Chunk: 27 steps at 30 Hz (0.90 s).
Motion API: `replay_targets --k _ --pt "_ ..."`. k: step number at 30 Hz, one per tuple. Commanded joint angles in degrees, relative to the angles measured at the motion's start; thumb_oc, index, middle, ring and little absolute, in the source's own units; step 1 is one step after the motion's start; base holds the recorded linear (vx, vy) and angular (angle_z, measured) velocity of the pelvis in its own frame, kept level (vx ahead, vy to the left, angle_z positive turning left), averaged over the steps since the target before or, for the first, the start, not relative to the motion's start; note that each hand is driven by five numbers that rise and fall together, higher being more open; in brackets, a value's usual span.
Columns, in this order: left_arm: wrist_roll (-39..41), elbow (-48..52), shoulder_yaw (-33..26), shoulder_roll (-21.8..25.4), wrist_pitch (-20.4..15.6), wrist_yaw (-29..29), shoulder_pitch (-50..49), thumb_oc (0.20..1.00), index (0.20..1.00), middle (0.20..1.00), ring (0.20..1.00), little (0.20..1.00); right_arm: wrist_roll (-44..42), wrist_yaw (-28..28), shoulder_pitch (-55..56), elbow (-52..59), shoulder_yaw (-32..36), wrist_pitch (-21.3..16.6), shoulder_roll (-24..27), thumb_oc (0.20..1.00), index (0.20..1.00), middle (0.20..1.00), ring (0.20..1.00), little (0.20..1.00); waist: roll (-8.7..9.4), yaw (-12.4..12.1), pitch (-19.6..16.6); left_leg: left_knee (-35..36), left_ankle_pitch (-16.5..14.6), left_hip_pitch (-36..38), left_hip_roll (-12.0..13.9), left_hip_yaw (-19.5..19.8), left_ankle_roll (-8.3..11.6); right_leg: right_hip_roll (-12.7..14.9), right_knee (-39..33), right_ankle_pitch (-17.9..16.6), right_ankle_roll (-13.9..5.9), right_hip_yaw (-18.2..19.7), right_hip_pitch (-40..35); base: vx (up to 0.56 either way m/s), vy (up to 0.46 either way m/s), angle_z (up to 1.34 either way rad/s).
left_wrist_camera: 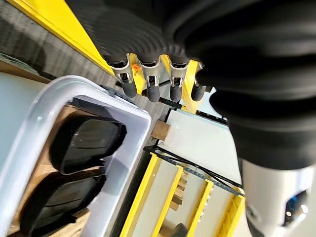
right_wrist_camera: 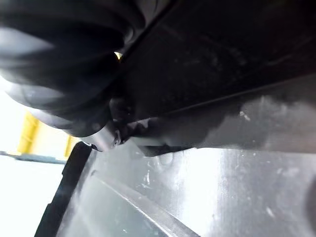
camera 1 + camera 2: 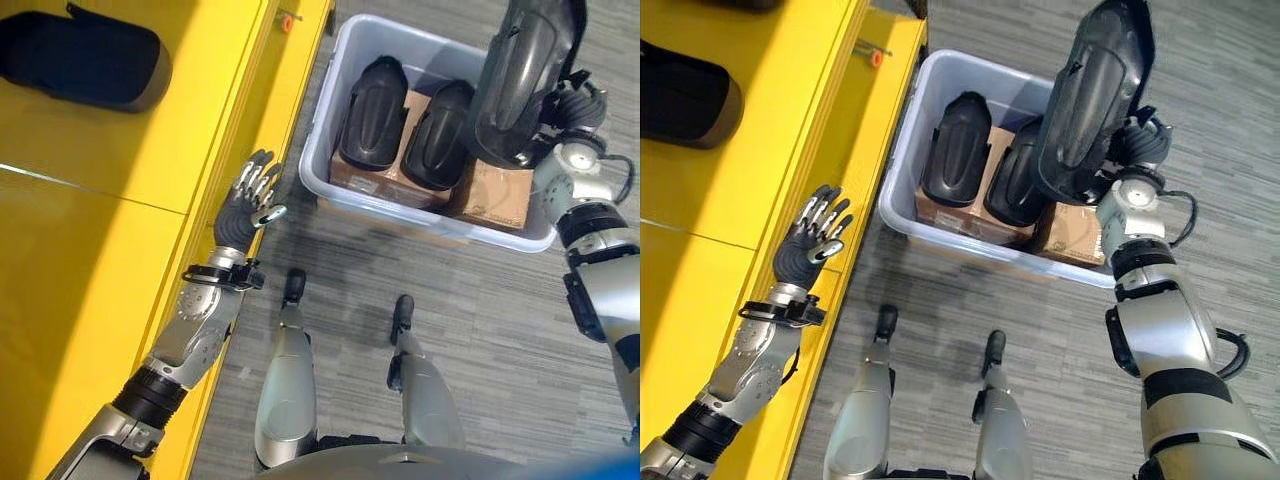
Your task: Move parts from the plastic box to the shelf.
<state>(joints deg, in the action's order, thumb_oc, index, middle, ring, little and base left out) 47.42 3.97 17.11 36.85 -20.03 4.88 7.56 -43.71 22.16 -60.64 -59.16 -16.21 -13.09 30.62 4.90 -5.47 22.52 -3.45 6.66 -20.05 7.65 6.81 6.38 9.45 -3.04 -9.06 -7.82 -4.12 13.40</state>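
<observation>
A light-grey plastic box stands on a cardboard carton beside the yellow shelf. Two black moulded parts lie in it on cardboard cartons. My right hand is shut on a third black part, held upright above the box's right side; that part's surface is very close in the right wrist view. Another black part rests on the shelf at the far left. My left hand hangs open at the shelf's edge, its fingers straight, holding nothing.
Grey carpet floor lies around the box. The shelf's yellow front lip runs close along the box's left side. More yellow racking stands further off in the left wrist view.
</observation>
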Motion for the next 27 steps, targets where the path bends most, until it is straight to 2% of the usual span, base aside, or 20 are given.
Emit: replay_targets --k 1,4,7,12,18,21,22,23,24,25,26,27 --pt "0.53 3.09 -1.43 -0.32 -0.83 -2.22 -3.93 1.000 1.000 1.000 1.000 1.000 0.91 -0.69 3.52 5.11 -0.99 -5.18 -0.49 0.200 0.200 0.200 0.200 0.200 0.23 0.46 -6.03 2.74 -3.26 4.17 3.03 -1.99 -1.68 0.83 3.78 5.54 0.10 -0.06 -2.60 0.03 -0.017 -0.13" --pt "0.72 2.92 -1.91 -0.16 -0.38 -2.58 -4.80 1.000 1.000 1.000 1.000 1.000 0.79 -1.51 5.97 8.63 -1.08 -5.14 -1.95 0.200 0.200 0.200 0.200 0.200 0.43 0.77 -7.25 2.86 -3.55 5.72 3.38 -2.29 -1.59 0.74 4.14 6.10 0.16 0.04 -3.69 0.03 -0.020 -0.03" --pt "1.26 1.79 -2.81 -0.01 0.40 -3.07 -5.22 1.000 1.000 1.000 1.000 1.000 1.87 -2.61 9.84 14.22 -2.00 -4.79 -4.56 0.200 0.200 0.200 0.200 0.200 0.44 1.30 -9.98 3.88 -3.52 8.35 3.88 -2.43 -1.41 0.42 4.84 7.45 0.45 0.10 -5.71 0.04 -0.028 -0.05" --pt "1.70 0.95 -4.01 -1.36 1.19 -2.77 -5.41 1.000 1.000 1.000 1.000 1.000 1.89 -3.82 13.23 18.27 -2.83 -4.31 -8.17 0.200 0.200 0.200 0.200 0.200 0.25 1.31 -13.14 4.81 -3.47 11.73 4.77 -1.89 -1.41 -0.68 8.73 10.91 1.16 -0.09 -7.43 0.05 -0.044 0.01" --pt "2.42 1.73 -7.91 -2.32 1.46 -3.12 -9.39 1.000 1.000 1.000 1.000 1.000 0.33 -6.21 13.70 20.23 -5.01 -3.99 -11.98 0.200 0.200 0.200 0.200 0.200 -0.24 0.07 -13.84 3.31 -3.39 13.91 7.21 -1.02 -1.11 -3.32 15.83 16.03 3.10 -0.30 -7.54 0.00 -0.124 0.03" --pt "2.76 1.29 -10.04 -3.80 1.70 -3.45 -12.51 1.000 1.000 1.000 1.000 1.000 -0.65 -7.27 12.55 21.77 -6.12 -4.19 -12.32 0.200 0.200 0.200 0.200 0.200 -0.65 -0.75 -13.53 3.79 -0.70 13.21 8.75 -0.21 -0.36 -5.17 16.66 17.23 4.77 -1.36 -6.98 -0.07 -0.208 -0.01" --pt "3.34 0.80 -10.06 -4.21 1.93 -3.84 -13.23 1.000 1.000 1.000 1.000 1.000 -0.70 -7.75 11.87 22.08 -6.72 -4.34 -12.29 0.200 0.200 0.200 0.200 0.200 -1.07 -1.24 -13.12 4.03 1.21 12.40 9.19 0.20 -0.17 -5.83 16.75 17.53 5.43 -2.34 -6.76 -0.13 -0.222 0.14" --pt "3.73 -0.01 -10.07 -4.58 2.33 -4.32 -13.74 1.000 1.000 1.000 1.000 1.000 -0.97 -7.89 10.79 21.80 -7.23 -4.54 -11.64 0.200 0.200 0.200 0.200 0.200 -1.93 -1.59 -12.41 4.82 4.39 10.84 9.27 0.66 0.10 -6.09 16.76 17.96 6.32 -4.24 -6.38 -0.14 -0.175 0.26" --pt "3.62 -0.07 -10.11 -4.88 2.22 -4.04 -13.46 1.000 1.000 1.000 1.000 1.000 -0.86 -7.78 10.39 22.25 -7.29 -4.59 -11.05 0.200 0.200 0.200 0.200 0.200 -2.29 -2.00 -11.93 4.77 6.31 9.15 9.05 -0.05 0.03 -5.72 16.93 18.19 6.69 -5.60 -6.11 -0.15 -0.142 0.89" --pt "3.78 -1.10 -10.31 -5.59 2.28 -4.40 -13.04 1.000 1.000 1.000 1.000 1.000 -0.41 -7.75 9.41 22.88 -7.52 -4.62 -9.98 0.200 0.200 0.200 0.200 0.200 -2.30 -2.04 -11.54 3.52 6.32 7.48 7.65 -0.89 -0.61 -4.29 17.21 18.08 7.10 -7.27 -5.65 -0.16 -0.106 1.60" --pt "3.52 -1.26 -10.07 -6.24 2.10 -4.57 -12.63 1.000 1.000 1.000 1.000 1.000 -0.28 -7.77 8.60 22.83 -7.64 -4.89 -9.70 0.200 0.200 0.200 0.200 0.200 -2.02 -2.23 -11.36 -0.58 4.20 7.59 6.60 -1.06 -0.87 -2.91 16.40 17.02 7.30 -8.26 -5.61 -0.15 -0.110 1.85" --pt "3.34 -0.26 -10.01 -6.82 2.00 -4.58 -12.36 1.000 1.000 1.000 1.000 1.000 0.12 -7.76 8.72 23.38 -7.35 -4.99 -9.23 0.200 0.200 0.200 0.200 0.200 -2.05 -1.66 -11.56 -4.30 2.16 9.01 7.12 -3.97 -1.09 -1.65 15.68 16.67 7.80 -10.11 -5.92 -0.14 -0.077 1.36"
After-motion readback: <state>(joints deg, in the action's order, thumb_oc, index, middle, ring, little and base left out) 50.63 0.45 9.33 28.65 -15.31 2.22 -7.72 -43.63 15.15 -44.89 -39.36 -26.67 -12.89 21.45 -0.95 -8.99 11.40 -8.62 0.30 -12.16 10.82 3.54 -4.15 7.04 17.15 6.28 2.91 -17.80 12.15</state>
